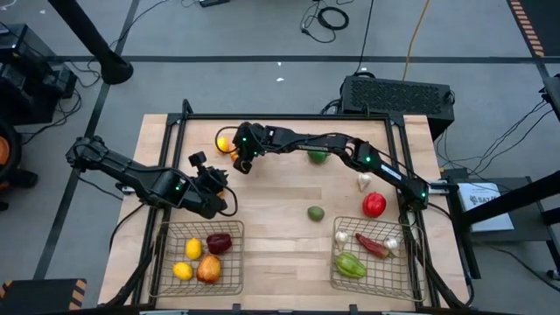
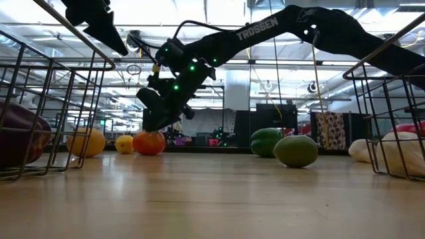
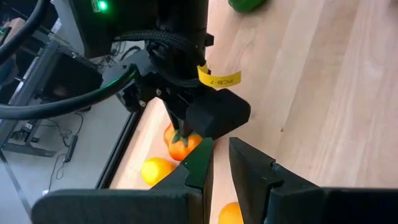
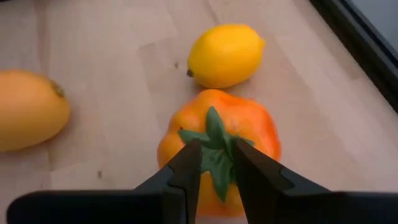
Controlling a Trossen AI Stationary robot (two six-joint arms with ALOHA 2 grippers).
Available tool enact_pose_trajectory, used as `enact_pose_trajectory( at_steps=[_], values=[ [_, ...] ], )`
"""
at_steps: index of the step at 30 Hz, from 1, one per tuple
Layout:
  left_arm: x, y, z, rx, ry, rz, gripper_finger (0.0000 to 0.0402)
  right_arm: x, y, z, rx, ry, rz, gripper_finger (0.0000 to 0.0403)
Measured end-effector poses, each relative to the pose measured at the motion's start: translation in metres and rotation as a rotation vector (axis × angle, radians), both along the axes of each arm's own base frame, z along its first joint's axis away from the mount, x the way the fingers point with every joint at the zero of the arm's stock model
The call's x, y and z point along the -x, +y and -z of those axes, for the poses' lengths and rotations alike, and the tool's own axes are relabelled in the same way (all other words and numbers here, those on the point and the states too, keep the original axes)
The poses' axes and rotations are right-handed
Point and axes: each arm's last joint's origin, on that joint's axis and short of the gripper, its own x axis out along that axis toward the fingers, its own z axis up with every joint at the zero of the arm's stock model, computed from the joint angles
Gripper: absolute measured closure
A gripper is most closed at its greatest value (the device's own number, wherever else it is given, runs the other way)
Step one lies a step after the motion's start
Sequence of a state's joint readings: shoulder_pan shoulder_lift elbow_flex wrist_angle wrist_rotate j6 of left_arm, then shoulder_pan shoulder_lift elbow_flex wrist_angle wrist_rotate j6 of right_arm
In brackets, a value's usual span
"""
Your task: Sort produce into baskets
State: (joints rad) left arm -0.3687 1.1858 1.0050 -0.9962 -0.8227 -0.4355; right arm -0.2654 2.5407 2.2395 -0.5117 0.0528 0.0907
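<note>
The produce is spread over the table. An orange fruit with a green stem (image 4: 214,109) rests on the wood at the far left, beside a lemon (image 4: 225,55) and another orange piece (image 4: 28,109). My right gripper (image 4: 216,152) reaches over it, slightly open, one fingertip on each side of the stem. My left gripper (image 1: 220,182) hovers above the left side of the table, nearly shut, with nothing between its fingers. The left basket holds lemons and red pieces. The right basket (image 1: 411,280) holds a green pepper, a chili and garlic. My right gripper stands at the green stem (image 4: 217,134) on top of the orange fruit, a finger on each side, slanting down from the table's right. I cannot tell whether the fingers touch it. The fruit sits on the table (image 2: 149,143).
Loose on the wood lie a green pepper (image 1: 318,156), a garlic bulb (image 1: 364,182), a red apple (image 1: 374,205) and a green round fruit (image 1: 315,213). A dark frame rail (image 1: 289,116) borders the table's far edge. Bare wood lies between the two baskets.
</note>
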Motion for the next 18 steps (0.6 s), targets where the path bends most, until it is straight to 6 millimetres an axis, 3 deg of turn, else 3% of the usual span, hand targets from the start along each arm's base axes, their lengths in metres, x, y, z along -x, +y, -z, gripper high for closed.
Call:
enact_pose_trajectory(
  at_steps=[8,18],
  values=[
    [0.0,-0.001,0.001,0.036,0.011,0.013,0.034,0.005,0.036,-0.004,-0.055,0.12,-0.03,0.0314],
    [0.0,-0.002,0.001,0.062,0.021,0.025,0.034,0.017,0.09,-0.031,-0.083,0.221,-0.115,0.0314]
  ],
)
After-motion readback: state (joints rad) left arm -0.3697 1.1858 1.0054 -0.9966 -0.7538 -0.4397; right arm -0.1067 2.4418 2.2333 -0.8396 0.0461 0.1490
